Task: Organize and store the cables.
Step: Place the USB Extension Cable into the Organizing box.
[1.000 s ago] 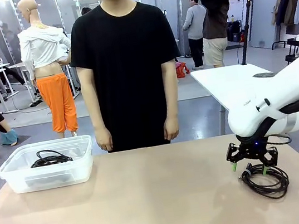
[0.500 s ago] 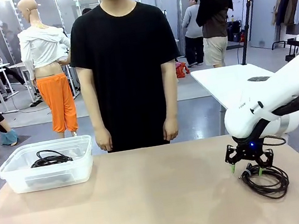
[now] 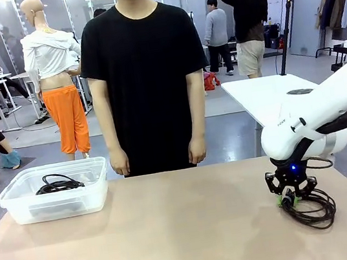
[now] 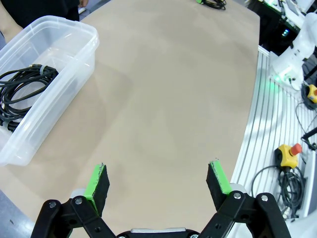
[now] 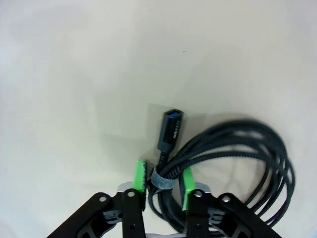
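A coiled black cable [image 3: 314,206] with a plug end [image 5: 171,128] lies on the tan table at the right. My right gripper [image 3: 290,199] is down on it, and in the right wrist view its gripper [image 5: 164,182] is shut on the coil where a small tie binds it. A clear plastic box [image 3: 13,196] stands at the far left with another black cable [image 3: 58,184] coiled inside, also seen as the cable [image 4: 20,91] in the box [image 4: 74,29]. My left gripper [image 4: 158,184] hovers open above the table, apart from the box.
A person stands at the far edge with hands [image 3: 120,161] hanging at the sides. The table's near edge meets a metal rail with emergency-stop buttons [image 4: 290,151] and loose wiring. A white table [image 3: 266,93] stands behind on the right.
The right gripper's fingers have drawn in from wide open to grip the coil's bound part, and it has dropped slightly. The left gripper, box and person are unchanged.
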Robot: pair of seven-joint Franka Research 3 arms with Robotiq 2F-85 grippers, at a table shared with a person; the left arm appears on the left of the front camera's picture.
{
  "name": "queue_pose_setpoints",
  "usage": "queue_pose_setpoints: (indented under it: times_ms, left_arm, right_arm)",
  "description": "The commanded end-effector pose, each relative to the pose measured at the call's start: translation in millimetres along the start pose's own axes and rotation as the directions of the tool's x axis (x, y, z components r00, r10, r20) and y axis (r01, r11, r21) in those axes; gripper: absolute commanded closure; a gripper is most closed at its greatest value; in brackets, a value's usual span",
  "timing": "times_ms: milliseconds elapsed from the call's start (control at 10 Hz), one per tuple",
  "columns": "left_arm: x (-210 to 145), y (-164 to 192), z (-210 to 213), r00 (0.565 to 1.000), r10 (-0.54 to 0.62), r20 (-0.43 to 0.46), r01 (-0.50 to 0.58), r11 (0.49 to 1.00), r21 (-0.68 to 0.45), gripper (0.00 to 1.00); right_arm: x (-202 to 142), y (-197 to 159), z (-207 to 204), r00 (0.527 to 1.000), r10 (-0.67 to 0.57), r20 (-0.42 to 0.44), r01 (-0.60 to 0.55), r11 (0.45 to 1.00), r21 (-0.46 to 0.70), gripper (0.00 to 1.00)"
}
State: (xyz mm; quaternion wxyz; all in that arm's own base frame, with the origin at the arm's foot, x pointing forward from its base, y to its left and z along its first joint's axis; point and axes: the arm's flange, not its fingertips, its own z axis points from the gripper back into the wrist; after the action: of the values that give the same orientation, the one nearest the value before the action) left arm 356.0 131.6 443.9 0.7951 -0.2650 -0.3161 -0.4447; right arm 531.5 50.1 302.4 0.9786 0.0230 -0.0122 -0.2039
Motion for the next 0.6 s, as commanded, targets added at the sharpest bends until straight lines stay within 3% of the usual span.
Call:
queue_pose_setpoints:
  times_ms: [0,500]
  left_arm:
    - [-1.0,-2.2,0.4,1.0,-0.013,0.018,0.013,1.0,-0.009,0.0]
    - [-1.0,-2.2,0.4,1.0,-0.013,0.018,0.013,1.0,-0.009,0.0]
  right_arm:
    - [-2.1,7.1,-0.9,0.999,-0.033,0.014,0.033,0.999,-0.036,1.0]
    - [-14.0,7.6,71.8,0.997,0.069,0.036,-0.066,0.995,-0.071,1.0]
